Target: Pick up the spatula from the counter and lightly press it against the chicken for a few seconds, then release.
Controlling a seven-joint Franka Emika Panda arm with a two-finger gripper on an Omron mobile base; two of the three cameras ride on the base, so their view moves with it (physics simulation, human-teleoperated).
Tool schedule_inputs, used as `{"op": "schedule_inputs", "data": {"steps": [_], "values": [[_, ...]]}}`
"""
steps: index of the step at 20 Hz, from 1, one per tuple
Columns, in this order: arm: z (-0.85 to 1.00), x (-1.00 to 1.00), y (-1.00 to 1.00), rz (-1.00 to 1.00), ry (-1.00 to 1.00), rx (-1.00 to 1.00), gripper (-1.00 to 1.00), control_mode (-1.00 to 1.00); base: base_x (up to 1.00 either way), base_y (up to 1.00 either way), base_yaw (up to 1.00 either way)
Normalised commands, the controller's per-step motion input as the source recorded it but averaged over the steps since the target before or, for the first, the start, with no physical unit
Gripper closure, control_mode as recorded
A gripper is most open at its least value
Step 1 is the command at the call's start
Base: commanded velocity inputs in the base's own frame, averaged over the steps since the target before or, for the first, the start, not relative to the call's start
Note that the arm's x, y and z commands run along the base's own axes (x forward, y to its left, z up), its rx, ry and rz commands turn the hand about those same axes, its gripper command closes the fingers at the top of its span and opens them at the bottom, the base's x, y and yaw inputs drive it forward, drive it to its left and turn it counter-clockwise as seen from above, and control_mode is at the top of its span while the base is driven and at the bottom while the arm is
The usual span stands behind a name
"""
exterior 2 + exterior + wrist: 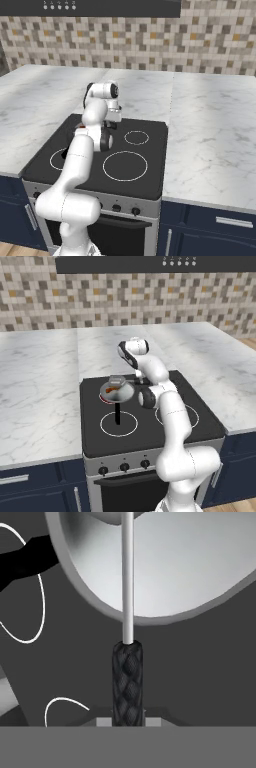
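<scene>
The claw (128,722) is closed narrow on the spatula (127,679), gripping the end of its dark handle. The pick-up is done, and the step in hand looks like the press itself.

The spatula is off the bench (40,381). It reaches from the claw, which sits just outside the pan (116,392), over the pan's rim and across its bowl. The flat grey blade sits over the pan's middle, directly above the chicken (112,391). I cannot tell whether the blade already touches the meat or hangs just above it.

If it is not yet touching, the next move calls for a small, gentle lowering until the blade rests on the chicken. The claw should then hold it there lightly for a few seconds before opening. Too much force could tip or slide the pan on the stove (200,421).

The spatula has a short, dark, cross-hatched grip. From this a thin, straight, pale grey shaft leads to a small rectangular blade. The chicken shows as a small orange-brown piece, partly covered by the blade. The pan's black handle points away from the pan toward the front of the stove.
</scene>
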Motion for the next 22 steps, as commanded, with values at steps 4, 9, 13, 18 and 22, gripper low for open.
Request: {"op": "schedule_inputs", "data": {"steps": [4,9,13,18,22], "values": [[-0.08,-0.06,0.00,0.00,0.00,-0.01,1.00,-1.00,0.00,0.00,0.00],[-0.07,-0.03,0.00,0.00,0.00,-0.01,1.00,-1.00,0.00,0.00,0.00],[-0.05,-0.02,0.00,0.00,0.00,0.00,1.00,-1.00,0.00,0.00,0.00],[-0.04,-0.03,0.00,0.00,0.00,0.00,1.00,-1.00,0.00,0.00,0.00],[-0.01,-0.10,0.00,0.00,0.00,0.00,1.00,-1.00,0.00,0.00,0.00]]}}
